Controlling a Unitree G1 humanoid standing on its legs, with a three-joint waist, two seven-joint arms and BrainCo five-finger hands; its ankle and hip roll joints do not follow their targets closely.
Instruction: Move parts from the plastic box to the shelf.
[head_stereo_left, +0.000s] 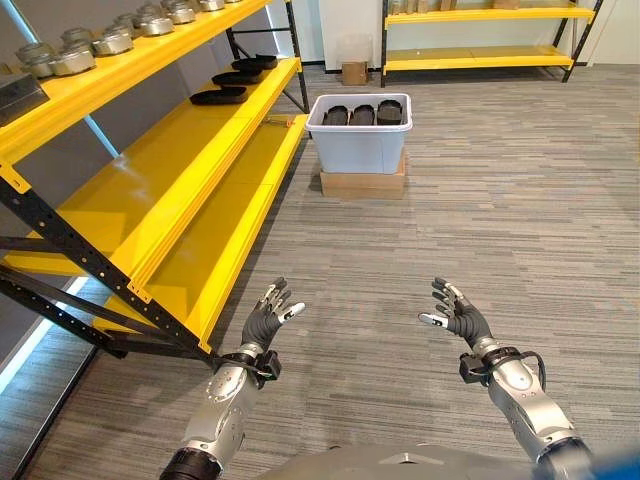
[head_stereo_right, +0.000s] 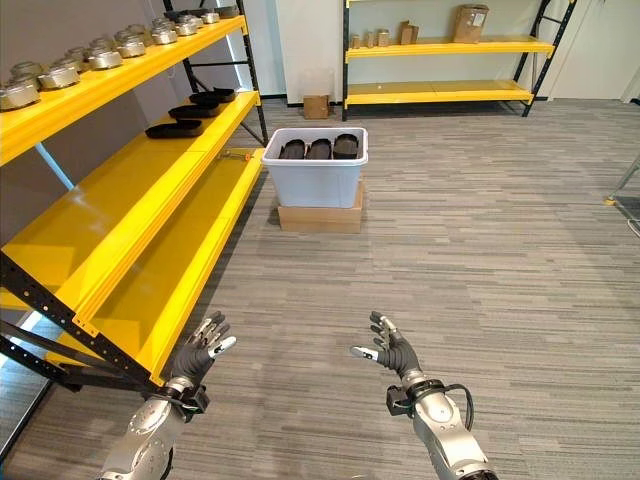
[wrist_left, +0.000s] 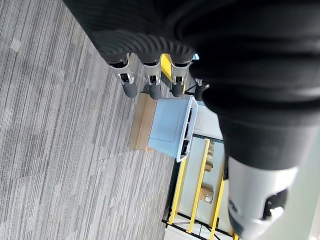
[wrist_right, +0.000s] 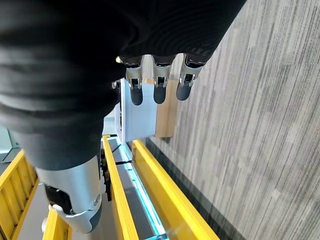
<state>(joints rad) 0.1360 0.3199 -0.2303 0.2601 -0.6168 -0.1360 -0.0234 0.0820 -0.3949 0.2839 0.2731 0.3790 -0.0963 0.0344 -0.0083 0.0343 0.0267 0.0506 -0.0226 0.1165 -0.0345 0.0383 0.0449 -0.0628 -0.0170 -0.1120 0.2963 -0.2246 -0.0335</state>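
Plastic box: a pale grey-white plastic box (head_stereo_left: 360, 135) stood well beyond both sets of fingertips, straight ahead of them, on a flat cardboard box (head_stereo_left: 362, 184).
Parts in box: three black parts (head_stereo_left: 362, 115) lay side by side inside it, far out of reach of either hand.
Left hand: the left hand (head_stereo_left: 265, 322) hung over the grey carpet (head_stereo_left: 480, 200), its fingers (wrist_left: 151, 83) straight and spread, holding nothing.
Right hand: the right hand (head_stereo_left: 458, 314) hung level with the left, well apart from it, fingers (wrist_right: 159, 85) loosely extended, holding nothing.
Shelf: the yellow shelf (head_stereo_left: 190, 170) ran along the outer side of the left fingers, near them at its lowest board.
On shelf: black trays (head_stereo_left: 235, 80) sat on the middle board and round metal parts (head_stereo_left: 100, 42) on the top one, both far ahead of the fingertips.
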